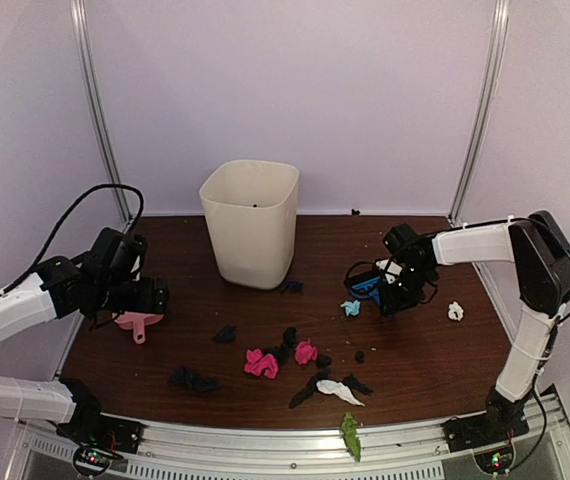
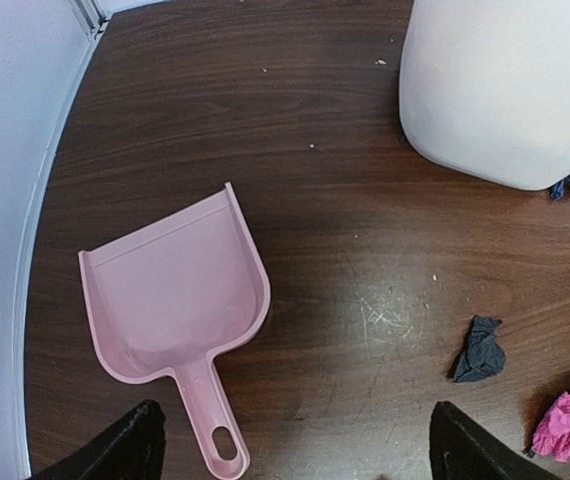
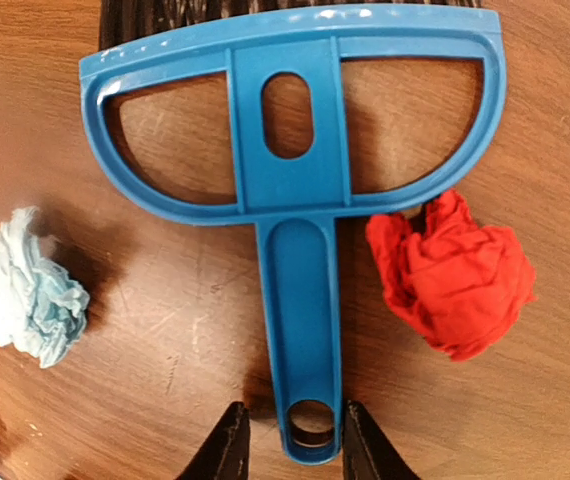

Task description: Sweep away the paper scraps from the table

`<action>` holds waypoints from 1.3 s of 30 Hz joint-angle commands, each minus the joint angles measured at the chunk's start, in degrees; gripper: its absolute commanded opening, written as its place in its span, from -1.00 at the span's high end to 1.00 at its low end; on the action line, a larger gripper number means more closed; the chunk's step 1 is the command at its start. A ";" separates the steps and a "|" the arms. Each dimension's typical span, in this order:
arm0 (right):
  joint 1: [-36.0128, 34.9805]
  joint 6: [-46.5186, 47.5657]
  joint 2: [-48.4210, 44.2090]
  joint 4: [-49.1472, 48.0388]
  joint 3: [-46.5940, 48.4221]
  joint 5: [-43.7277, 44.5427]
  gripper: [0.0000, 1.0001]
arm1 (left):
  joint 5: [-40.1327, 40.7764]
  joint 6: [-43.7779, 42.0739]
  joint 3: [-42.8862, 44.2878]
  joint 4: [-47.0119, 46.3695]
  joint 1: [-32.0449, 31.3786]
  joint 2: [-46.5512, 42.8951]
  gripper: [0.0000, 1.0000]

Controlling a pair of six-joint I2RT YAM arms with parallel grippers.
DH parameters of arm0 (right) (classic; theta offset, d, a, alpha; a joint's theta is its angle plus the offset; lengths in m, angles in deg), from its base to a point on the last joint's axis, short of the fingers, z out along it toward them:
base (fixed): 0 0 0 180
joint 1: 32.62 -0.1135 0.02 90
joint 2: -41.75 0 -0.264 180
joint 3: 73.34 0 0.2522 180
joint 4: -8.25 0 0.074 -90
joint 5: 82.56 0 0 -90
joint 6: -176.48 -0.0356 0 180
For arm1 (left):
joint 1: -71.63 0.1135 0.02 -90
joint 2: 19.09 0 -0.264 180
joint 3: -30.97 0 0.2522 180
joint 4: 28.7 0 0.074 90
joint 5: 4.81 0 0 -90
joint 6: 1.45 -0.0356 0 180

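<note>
Seating the grip on the blue brush [image 3: 290,170] is, by my judgement, the step in hand. Your right gripper [image 3: 290,450] has one finger on either side of the handle's ringed end, at the bottom of the right wrist view. The fingers are set narrowly, and I cannot tell whether they clamp the handle. You would do well to take the handle further up than its very tip and square to it, so the head does not swing when sweeping. Your left gripper [image 2: 295,458] stands wide apart and holds nothing; the pink dustpan [image 2: 170,290] lies above it in the frame. The paper scraps [image 1: 285,360] lie on the table [image 1: 415,370]. A red wad [image 3: 452,275] sits just right of the handle and a light blue wad [image 3: 33,285] at far left, both above the right fingers in the frame. The main scatter lies lower centre in the top view, well apart from both grippers.
</note>
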 commanded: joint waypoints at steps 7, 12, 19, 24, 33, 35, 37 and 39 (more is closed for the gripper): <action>-1.99 -0.04 2.95 1.92 -0.24 3.45 0.20 | 1.52 -0.01 0.89 -1.67 -0.22 0.52 -0.85; -2.37 -0.13 4.41 2.55 1.42 8.18 0.29 | 1.45 0.01 0.88 -1.69 -0.24 0.29 -0.86; -2.94 -0.14 6.84 1.38 2.28 9.76 0.41 | 1.25 -0.01 0.97 -1.67 -0.20 0.29 -0.85; -3.66 0.22 7.75 1.07 3.33 10.03 0.67 | 1.08 0.00 1.48 -1.16 -0.24 0.09 -0.85; -4.06 0.92 4.60 2.68 8.21 8.82 0.95 | -0.14 1.45 5.01 2.47 -0.24 -0.98 -0.84; -4.18 0.83 3.38 3.27 9.41 7.90 0.96 | -1.22 1.86 6.15 3.46 -0.24 -1.48 -0.83; -4.28 0.68 1.90 3.74 10.46 6.87 0.97 | -2.26 2.47 7.39 4.06 -0.24 -2.25 -0.83; -4.26 0.35 0.56 4.30 11.36 6.05 0.98 | -3.27 3.40 8.53 4.98 -0.24 -2.75 -0.83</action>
